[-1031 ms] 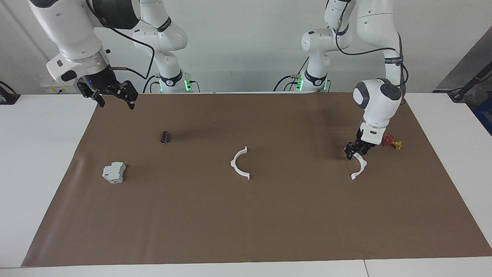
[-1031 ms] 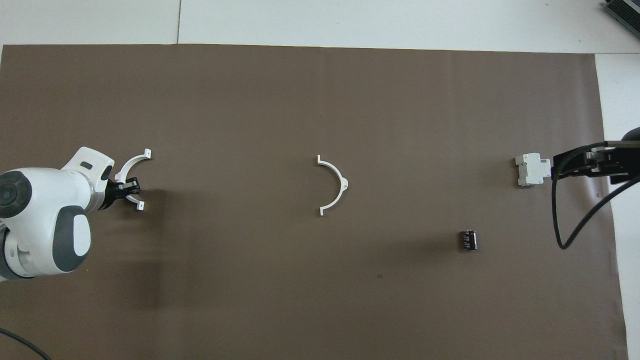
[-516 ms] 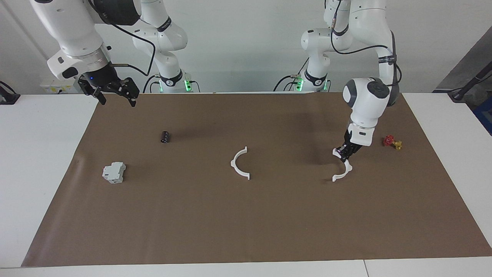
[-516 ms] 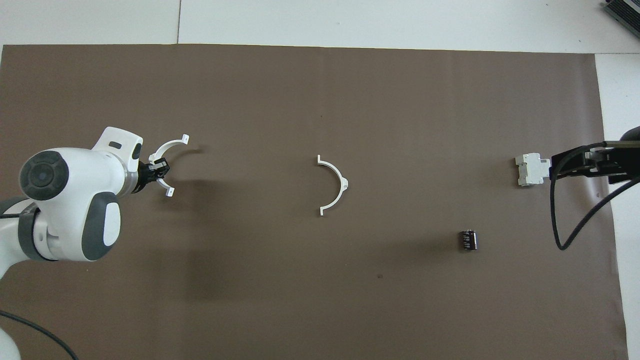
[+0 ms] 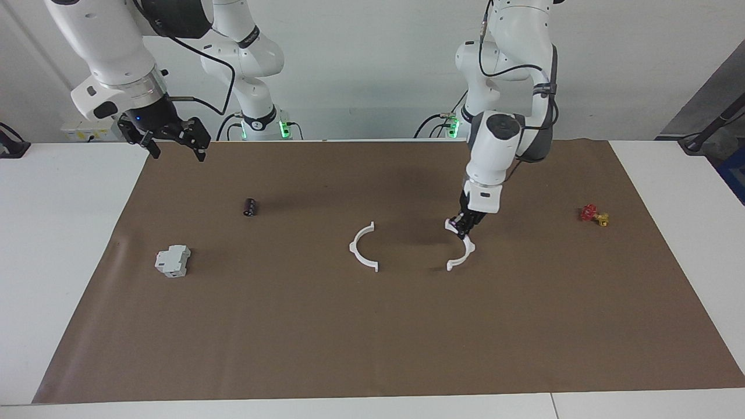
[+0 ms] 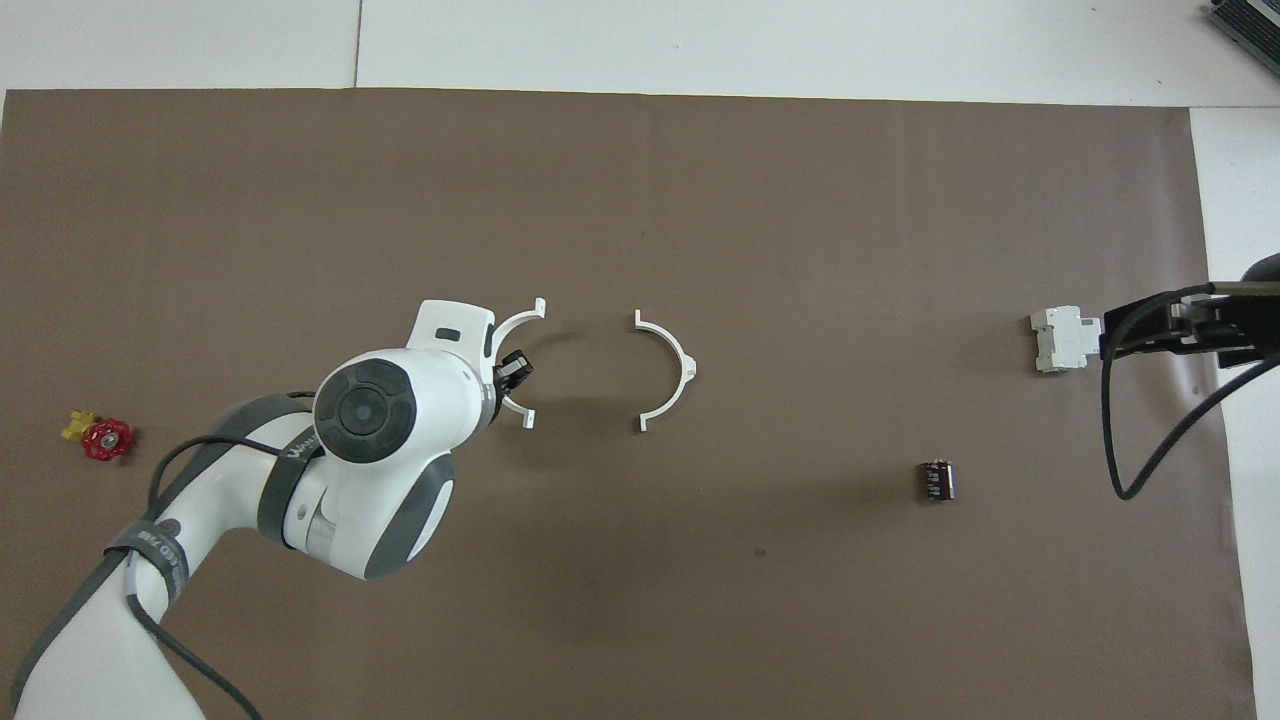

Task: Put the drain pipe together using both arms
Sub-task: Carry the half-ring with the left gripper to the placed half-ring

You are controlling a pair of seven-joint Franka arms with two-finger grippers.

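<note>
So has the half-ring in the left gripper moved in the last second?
Yes. The left gripper has carried its half-ring away from the red valve, toward the other half-ring at mid-table.

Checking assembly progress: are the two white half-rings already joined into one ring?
No: the held half-ring in the left gripper is apart from the lying half-ring, brown mat showing between them.

No text can be read with certainty. The left arm's [image 6: 330,470] dark bands carry white lettering, too small to make out, and the base collars [image 5: 259,119] bear a small unreadable mark.
</note>
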